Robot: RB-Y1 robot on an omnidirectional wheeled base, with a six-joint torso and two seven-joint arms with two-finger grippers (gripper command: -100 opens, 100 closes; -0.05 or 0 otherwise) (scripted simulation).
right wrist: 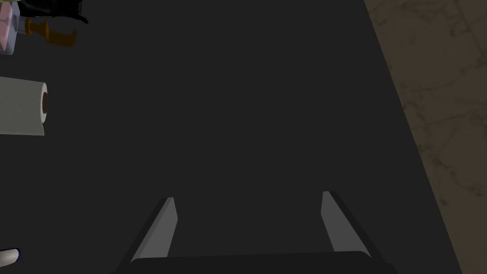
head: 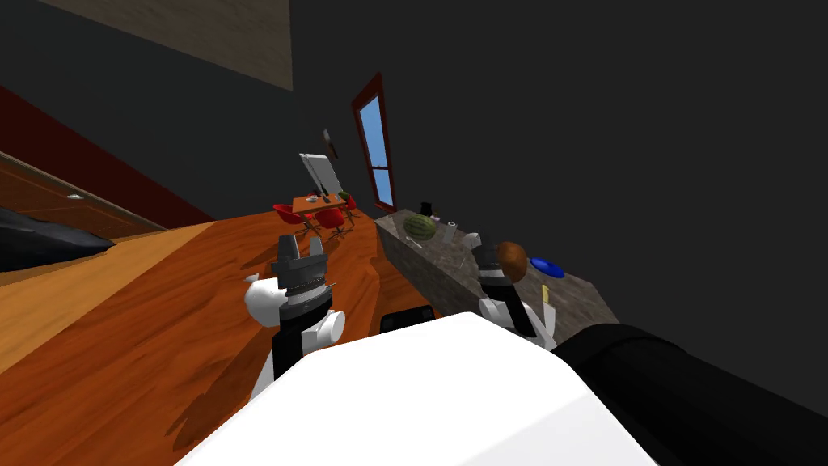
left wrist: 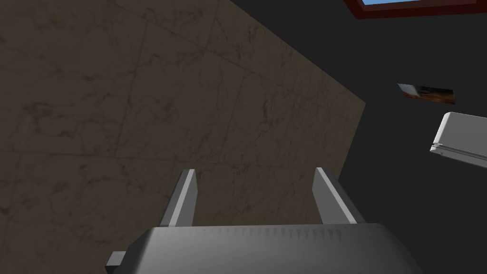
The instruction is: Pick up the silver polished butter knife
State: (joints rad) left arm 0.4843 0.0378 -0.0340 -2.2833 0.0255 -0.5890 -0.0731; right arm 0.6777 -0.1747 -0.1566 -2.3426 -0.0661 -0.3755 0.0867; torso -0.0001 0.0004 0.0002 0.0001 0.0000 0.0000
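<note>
A stone counter (head: pixel 578 291) runs along the dark wall. Both jaws stand apart and empty, right by the counter, left over the wooden floor (head: pixel 162 324). Farther on, a pale sliver, perhaps the butter knife (head: pixel 413 241), lies beside the watermelon (head: pixel 420 226).

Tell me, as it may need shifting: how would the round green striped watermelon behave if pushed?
The round green striped watermelon would probably roll, being rounded. It looks bulky beside its neighbours on the mottled stone counter, so likely heavy.
</note>
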